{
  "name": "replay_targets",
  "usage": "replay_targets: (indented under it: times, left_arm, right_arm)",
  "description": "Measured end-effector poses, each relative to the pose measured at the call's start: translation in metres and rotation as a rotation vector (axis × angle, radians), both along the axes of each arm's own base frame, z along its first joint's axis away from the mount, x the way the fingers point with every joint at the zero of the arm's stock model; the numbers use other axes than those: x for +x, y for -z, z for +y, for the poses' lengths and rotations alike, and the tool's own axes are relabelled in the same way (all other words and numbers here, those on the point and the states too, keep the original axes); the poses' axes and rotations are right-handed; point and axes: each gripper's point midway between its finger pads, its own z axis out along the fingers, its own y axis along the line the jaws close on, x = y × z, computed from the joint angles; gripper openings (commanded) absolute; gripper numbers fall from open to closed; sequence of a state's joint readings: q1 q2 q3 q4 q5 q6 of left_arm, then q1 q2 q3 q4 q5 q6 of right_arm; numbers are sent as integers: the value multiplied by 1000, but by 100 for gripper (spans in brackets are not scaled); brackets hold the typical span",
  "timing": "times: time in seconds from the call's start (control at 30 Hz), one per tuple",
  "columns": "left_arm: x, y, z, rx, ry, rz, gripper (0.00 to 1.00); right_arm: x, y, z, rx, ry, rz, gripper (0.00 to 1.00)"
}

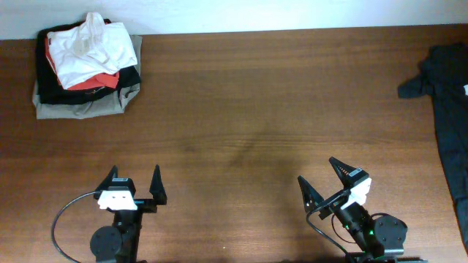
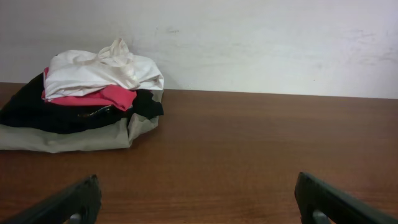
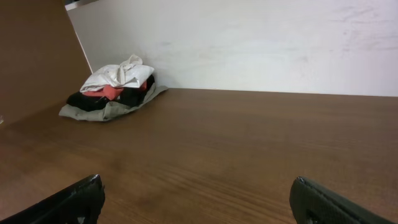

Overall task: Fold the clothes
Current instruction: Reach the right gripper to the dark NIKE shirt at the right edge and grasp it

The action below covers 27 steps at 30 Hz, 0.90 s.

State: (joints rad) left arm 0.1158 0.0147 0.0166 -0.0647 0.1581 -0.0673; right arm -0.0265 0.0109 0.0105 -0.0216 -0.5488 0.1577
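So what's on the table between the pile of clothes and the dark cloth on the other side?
Nothing. In the overhead view, only bare brown table lies between the clothes pile and the dark garment.

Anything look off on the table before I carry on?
Two things. The white garment on top of the folded stack at far left is bunched up, not flat. A dark garment lies crumpled and unfolded at the right edge of the overhead view, running out of frame.

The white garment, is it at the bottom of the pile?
No, the white garment lies on top, and a khaki garment is at the bottom.
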Motion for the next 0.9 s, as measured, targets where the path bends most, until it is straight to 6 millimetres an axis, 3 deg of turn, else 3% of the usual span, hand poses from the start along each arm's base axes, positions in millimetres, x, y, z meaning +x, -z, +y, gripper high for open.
replay_targets:
  times: [0.47,0.8,0.9]
  left_arm:
    - [0,0,0,0,0,0,99]
    - [0,0,0,0,0,0,99]
    - [0,0,0,0,0,0,99]
  right_arm:
    - [5,-15,-10,53,67,-33,99]
    - [8,-48,-31,69,196,-93,99]
    - [13,-49,-36,69,229,-70,99]
